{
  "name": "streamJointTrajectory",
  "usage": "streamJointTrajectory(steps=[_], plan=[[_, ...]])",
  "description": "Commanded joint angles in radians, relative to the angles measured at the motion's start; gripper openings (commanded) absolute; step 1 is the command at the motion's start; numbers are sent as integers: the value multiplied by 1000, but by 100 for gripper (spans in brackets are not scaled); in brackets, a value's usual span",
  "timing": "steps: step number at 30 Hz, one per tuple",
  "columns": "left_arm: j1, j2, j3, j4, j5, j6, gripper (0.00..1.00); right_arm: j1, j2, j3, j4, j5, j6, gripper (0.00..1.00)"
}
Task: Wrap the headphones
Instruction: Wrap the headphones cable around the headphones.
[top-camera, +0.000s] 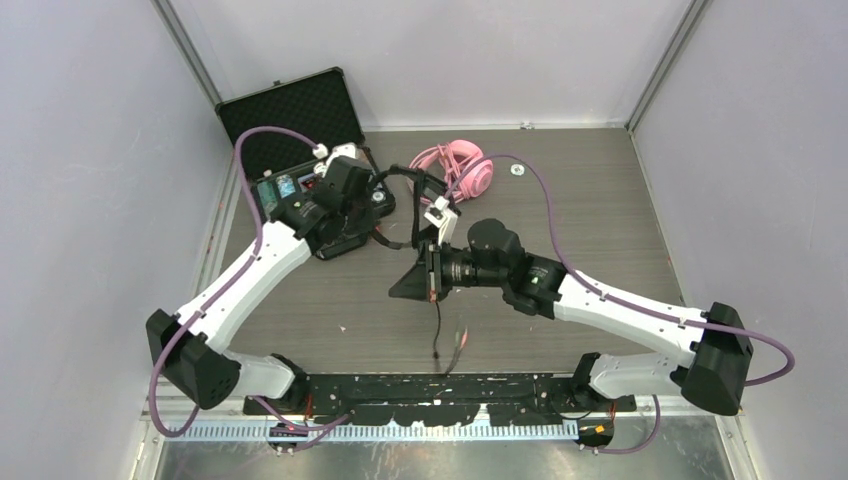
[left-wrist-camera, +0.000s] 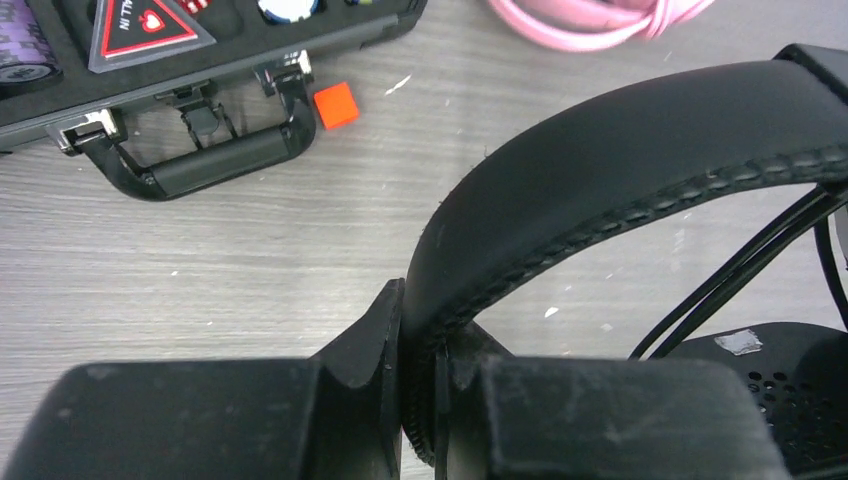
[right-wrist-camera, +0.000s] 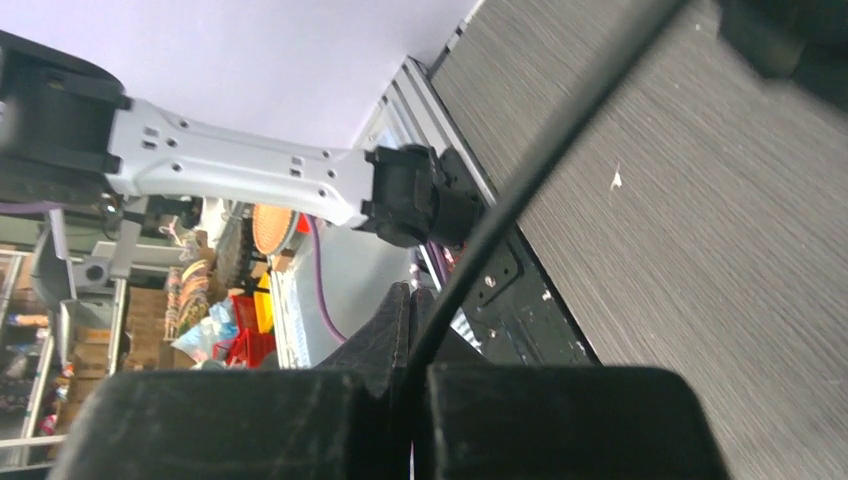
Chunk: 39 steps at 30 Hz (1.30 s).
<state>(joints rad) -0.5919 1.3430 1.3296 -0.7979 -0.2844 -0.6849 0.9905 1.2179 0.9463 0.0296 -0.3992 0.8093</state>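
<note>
Black headset (left-wrist-camera: 620, 170) pinched in left fingers (left-wrist-camera: 355, 385), cable (right-wrist-camera: 520, 190) in right fingers (right-wrist-camera: 385, 340); one pink headset (top-camera: 468, 165).

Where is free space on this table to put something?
Free: the grey wooden table right of the glossy pink headphones, to the wall; also near, left of the right gripper. Crowded: the far left, where the left gripper holds the matte black headphones beside the open black case.

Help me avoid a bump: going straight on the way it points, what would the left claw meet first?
The left claw grips the black headband; beyond it, probably the table, though depth is unclear.
</note>
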Motion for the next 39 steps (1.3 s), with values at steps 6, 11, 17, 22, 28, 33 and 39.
streamJointTrajectory(steps=[6,11,17,22,28,33,39], plan=[[56,-138,14,202,90,-191,0,29,-88,-122,71,103,-110,1],[60,-186,3,264,152,-192,0,29,-76,-219,200,106,-131,1],[60,-220,21,265,185,-196,0,29,-84,-308,346,143,-144,0],[60,-240,43,255,229,-195,0,30,-82,-342,379,177,-175,0],[61,-249,105,195,262,-103,0,20,-88,-378,381,170,-223,1],[67,-232,181,117,334,-36,0,-52,-90,-414,377,118,-211,0],[73,-210,254,41,482,38,0,-196,-72,-497,510,15,-107,1]])
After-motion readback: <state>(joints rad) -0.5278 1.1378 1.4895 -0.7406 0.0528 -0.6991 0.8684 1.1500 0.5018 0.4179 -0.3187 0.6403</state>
